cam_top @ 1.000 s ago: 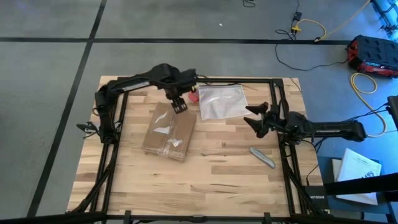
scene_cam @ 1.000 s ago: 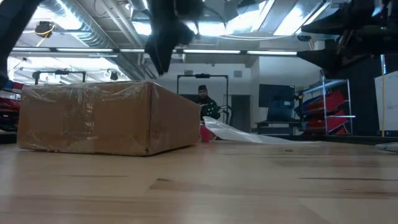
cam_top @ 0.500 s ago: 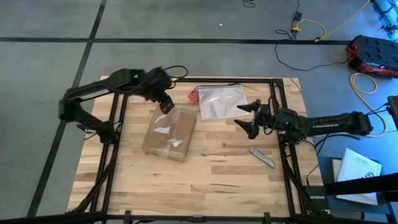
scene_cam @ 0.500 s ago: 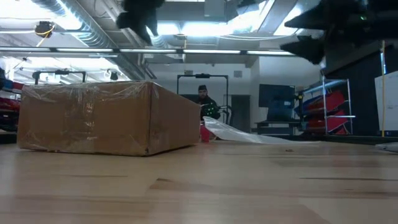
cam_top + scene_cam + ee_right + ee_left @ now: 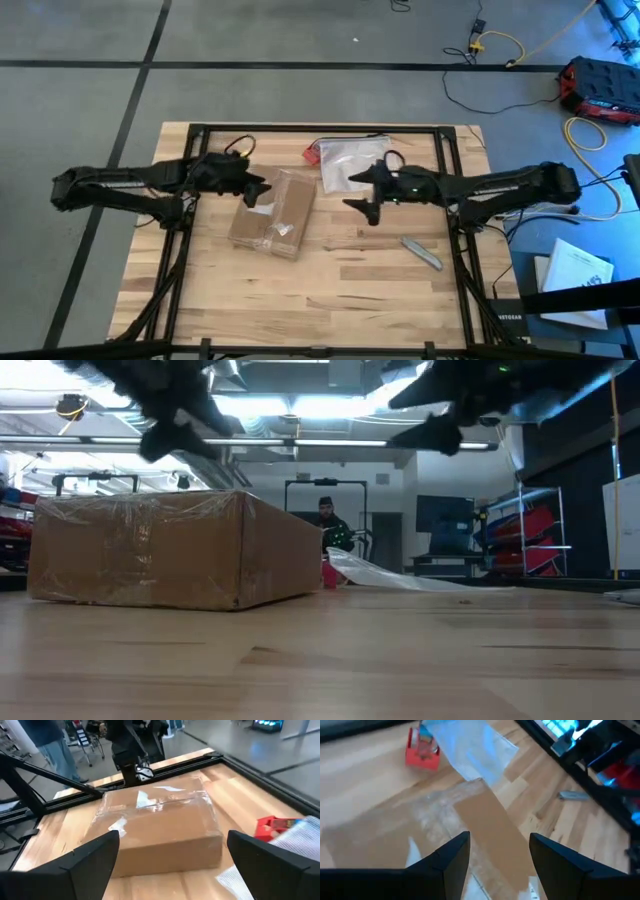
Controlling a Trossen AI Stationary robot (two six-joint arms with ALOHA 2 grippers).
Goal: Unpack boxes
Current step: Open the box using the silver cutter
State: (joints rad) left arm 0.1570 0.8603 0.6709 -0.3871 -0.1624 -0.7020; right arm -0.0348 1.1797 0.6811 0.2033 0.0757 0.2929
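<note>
High view: a taped brown cardboard box (image 5: 272, 212) lies closed on the wooden table (image 5: 330, 290), left of centre, flanked by both arms.
Box axis: its long side runs from the far edge toward the near edge, leaning slightly leftward as it nears the camera side.
Left gripper (image 5: 258, 192): hangs just over the box's far-left corner, fingers parted with nothing between them; the box lies directly ahead and below.
Right gripper (image 5: 362, 195): fingers spread wide and empty, raised off the table, pointing at the box's right flank across a stretch of bare wood.
Nearer arm: the left, judged from above; the right has the gap to close.
Right wrist view: box (image 5: 160, 827) squarely ahead between the spread fingers, tape glinting on top.
Nearby: clear plastic bag (image 5: 355, 162) and small red object (image 5: 311, 152) beyond the box; a grey tool (image 5: 422, 252) lies by the right arm.
</note>
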